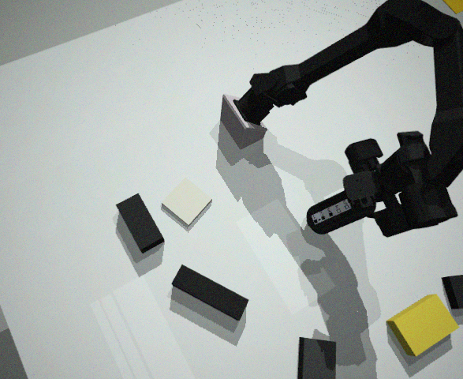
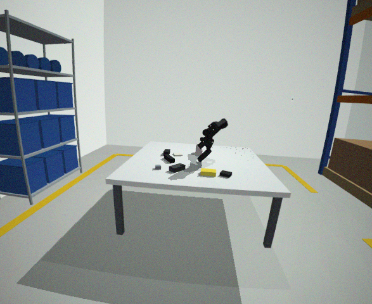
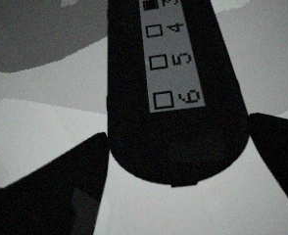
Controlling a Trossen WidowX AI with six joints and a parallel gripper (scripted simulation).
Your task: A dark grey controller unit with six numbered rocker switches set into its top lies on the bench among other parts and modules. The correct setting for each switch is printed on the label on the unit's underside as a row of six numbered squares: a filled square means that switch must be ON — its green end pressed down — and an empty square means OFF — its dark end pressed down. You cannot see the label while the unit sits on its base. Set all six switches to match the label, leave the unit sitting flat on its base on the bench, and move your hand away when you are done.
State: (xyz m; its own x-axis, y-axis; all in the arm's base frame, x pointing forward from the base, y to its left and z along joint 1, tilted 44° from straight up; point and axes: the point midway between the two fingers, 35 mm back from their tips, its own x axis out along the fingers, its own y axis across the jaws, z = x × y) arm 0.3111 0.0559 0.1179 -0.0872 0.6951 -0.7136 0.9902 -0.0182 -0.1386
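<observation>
Above the tabletop, my tool stands fairly wide, gripping the unit across its sides, presumably so I can read its label: squares four to six are empty.

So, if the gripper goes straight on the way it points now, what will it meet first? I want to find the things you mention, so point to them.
Most likely the white bench top [image 1: 80, 122] [image 2: 140, 173] [image 3: 178, 211]: the gripper [image 1: 366, 204] [image 2: 208, 151] [image 3: 176, 131] slants down, and the controller unit [image 1: 337, 212] [image 2: 203, 156] [image 3: 178, 147] it holds should touch first. The exact landing spot is unclear.
</observation>
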